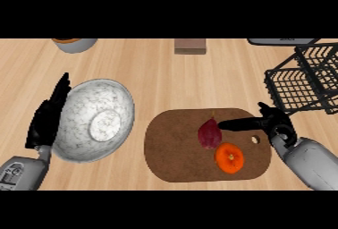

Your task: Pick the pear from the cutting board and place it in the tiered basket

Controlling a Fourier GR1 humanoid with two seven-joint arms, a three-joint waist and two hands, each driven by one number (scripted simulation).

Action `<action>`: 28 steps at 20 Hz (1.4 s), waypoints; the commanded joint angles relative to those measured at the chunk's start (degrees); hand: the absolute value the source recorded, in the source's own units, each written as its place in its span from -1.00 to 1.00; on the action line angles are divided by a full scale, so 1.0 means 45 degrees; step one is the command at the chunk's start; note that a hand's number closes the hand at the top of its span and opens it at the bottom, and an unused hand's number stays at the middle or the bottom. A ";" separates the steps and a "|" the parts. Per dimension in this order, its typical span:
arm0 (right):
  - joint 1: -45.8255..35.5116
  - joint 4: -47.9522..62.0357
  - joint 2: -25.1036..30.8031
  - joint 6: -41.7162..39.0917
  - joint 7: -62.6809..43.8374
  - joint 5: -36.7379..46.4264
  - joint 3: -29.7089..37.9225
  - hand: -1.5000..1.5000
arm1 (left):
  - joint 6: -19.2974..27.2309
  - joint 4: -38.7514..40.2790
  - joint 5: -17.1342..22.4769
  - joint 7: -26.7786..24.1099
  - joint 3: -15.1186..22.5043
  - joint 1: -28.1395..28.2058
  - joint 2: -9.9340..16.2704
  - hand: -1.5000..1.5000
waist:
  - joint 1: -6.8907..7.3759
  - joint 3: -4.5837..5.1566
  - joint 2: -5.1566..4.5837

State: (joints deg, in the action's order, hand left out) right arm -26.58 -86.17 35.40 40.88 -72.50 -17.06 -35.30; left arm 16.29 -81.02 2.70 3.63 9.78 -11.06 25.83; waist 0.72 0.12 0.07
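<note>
right hand (260, 123) fingers spread, reaching at pear (210, 133) on cutting board (178, 156); left hand (49, 116) relaxed by bowl (95, 120); risk: nudging orange fruit (230, 157) or rolling pear away

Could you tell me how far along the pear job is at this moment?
Nothing looks finished: the dark red pear lies on the cutting board beside an orange fruit. In hand: the right hand is at the pear, fingers extended toward it, not curled round it. Left: grasping, lifting and placing it in the tiered basket. The left hand rests beside the bowl.
</note>
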 commanded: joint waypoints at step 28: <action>-0.2769 0.2597 -0.0813 0.1248 -0.2551 -0.1825 -0.3397 -1.00 | -0.0394 -0.0524 -0.0613 -0.0377 -0.0517 0.1226 -0.0438 0.00 | -0.0123 -0.0012 0.0031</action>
State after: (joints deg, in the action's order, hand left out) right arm -38.50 -74.36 31.63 45.90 -73.51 -25.46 -50.74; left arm 14.27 -82.73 0.83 3.14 7.31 -7.99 24.45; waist 0.18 0.09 0.17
